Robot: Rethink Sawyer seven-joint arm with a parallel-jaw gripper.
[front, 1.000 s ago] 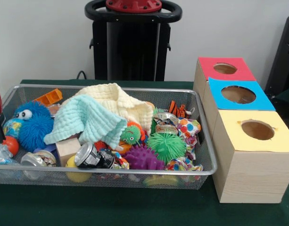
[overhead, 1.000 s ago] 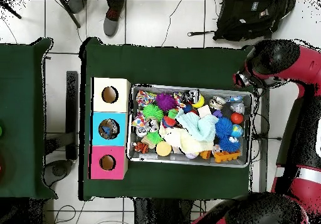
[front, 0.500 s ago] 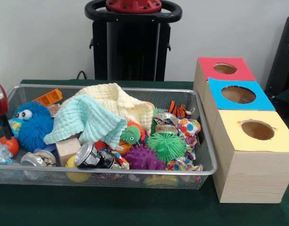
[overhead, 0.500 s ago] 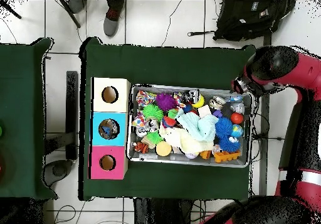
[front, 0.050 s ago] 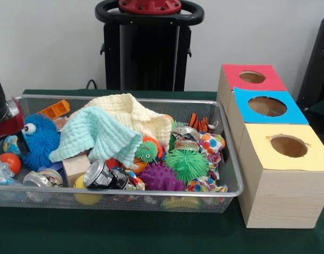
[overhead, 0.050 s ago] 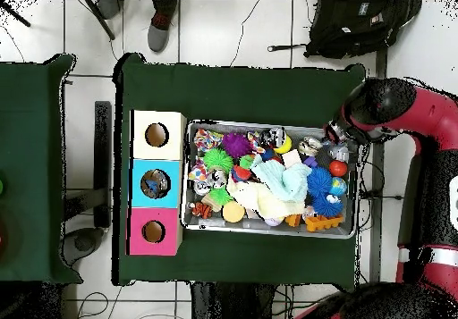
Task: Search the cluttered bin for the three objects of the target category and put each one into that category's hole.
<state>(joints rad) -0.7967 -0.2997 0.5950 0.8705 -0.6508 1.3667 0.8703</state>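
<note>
A wire mesh bin [front, 0.050 s ago: 151, 193] holds mixed clutter. A mint cloth [front, 0.050 s ago: 95, 135] and a cream cloth [front, 0.050 s ago: 135, 112] lie heaped in its middle. Around them are a blue fuzzy ball with eyes [front, 0.050 s ago: 39, 142], a green spiky ball [front, 0.050 s ago: 187, 164], a purple spiky ball [front, 0.050 s ago: 159, 178], a crushed can [front, 0.050 s ago: 101, 175], a wooden block [front, 0.050 s ago: 75, 166] and an orange ball [front, 0.050 s ago: 12, 162]. My gripper [front, 0.050 s ago: 3, 129] hangs over the bin's left end, beside the blue ball; in the overhead view the gripper [overhead, 0.050 s ago: 335, 137] is over the bin's [overhead, 0.050 s ago: 268, 232] upper right corner. Nothing shows in its grasp.
Three wooden boxes stand right of the bin, each with a round hole: red top [front, 0.050 s ago: 252, 77], blue top [front, 0.050 s ago: 267, 106], yellow top [front, 0.050 s ago: 288, 146]. A person's shoe [overhead, 0.050 s ago: 158, 36] and a black backpack [overhead, 0.050 s ago: 358, 25] lie on the floor beyond the table.
The arm has swung in from the side, so its end now hangs over the bin's end next to the blue ball. The bin's contents have not shifted.
</note>
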